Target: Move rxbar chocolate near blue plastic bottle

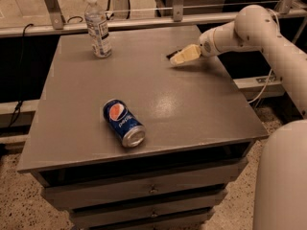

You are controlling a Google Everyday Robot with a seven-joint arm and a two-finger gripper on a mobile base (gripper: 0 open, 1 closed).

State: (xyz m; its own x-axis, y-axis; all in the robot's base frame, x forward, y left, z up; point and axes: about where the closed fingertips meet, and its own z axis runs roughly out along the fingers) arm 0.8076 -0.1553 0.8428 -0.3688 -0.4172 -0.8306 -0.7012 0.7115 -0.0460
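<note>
The rxbar chocolate [169,56] lies flat at the far right of the grey table [158,99]. Only a thin black edge of it shows, since my gripper [181,56] covers the rest. The gripper's pale fingertips rest low over the bar, reaching in from the right on the white arm [249,25]. The blue plastic bottle [98,27], clear with a white cap and a white and dark-blue label, stands upright at the far left of the table, well left of the gripper.
A blue Pepsi can [123,122] lies on its side near the front middle of the table. Drawers [153,189] sit below the tabletop. A metal rail [144,20] runs behind the table. The robot's white body [283,176] fills the lower right.
</note>
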